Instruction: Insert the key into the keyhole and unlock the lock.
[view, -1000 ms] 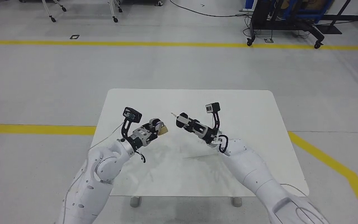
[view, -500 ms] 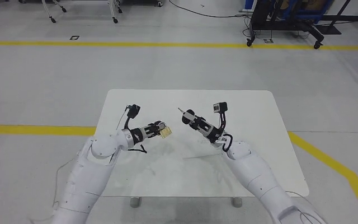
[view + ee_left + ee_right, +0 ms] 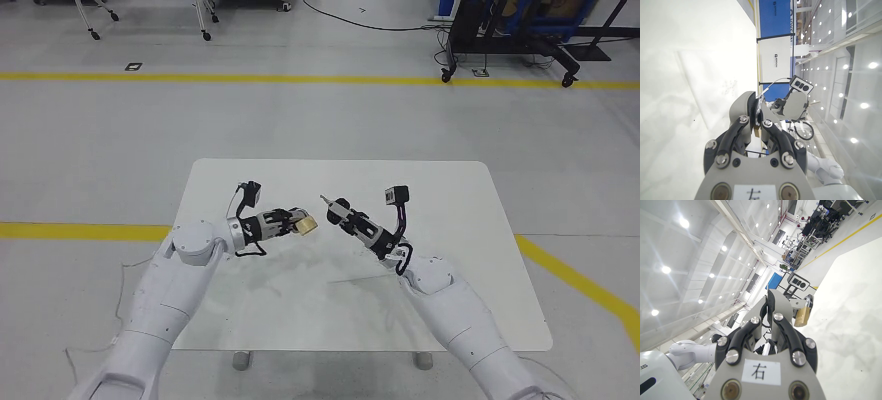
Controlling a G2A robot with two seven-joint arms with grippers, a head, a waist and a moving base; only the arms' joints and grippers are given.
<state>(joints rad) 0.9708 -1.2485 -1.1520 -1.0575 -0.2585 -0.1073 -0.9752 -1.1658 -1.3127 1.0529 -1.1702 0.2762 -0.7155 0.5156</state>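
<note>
**Line the key up before you push**

Your left claw [image 3: 296, 222] is closed on the lock [image 3: 308, 225]. It pinches the silver shackle [image 3: 807, 300], so the brass body sticks out beyond the claw, in the air over the middle of the desk [image 3: 450, 190]. Your right claw [image 3: 337, 211] is closed narrow on the key [image 3: 325, 201], whose thin end juts out in front of it. Key and lock are near each other but apart, and nothing is inserted yet.

The step in hand looks like alignment, not insertion. From above, the key seems to point past the lock toward the far side of the desk rather than at the brass body. Turn your right wrist until the key runs along the lock's long axis and aims at the end opposite the shackle. The keyhole is too small to make out, so check that it faces the key before you close the gap.

Because the lock is held only by its shackle, it will likely swivel under a sideways nudge. Push slowly and straight toward the left claw's grip. Match the key's flat to the slot, seat it fully, and only then twist.
</note>
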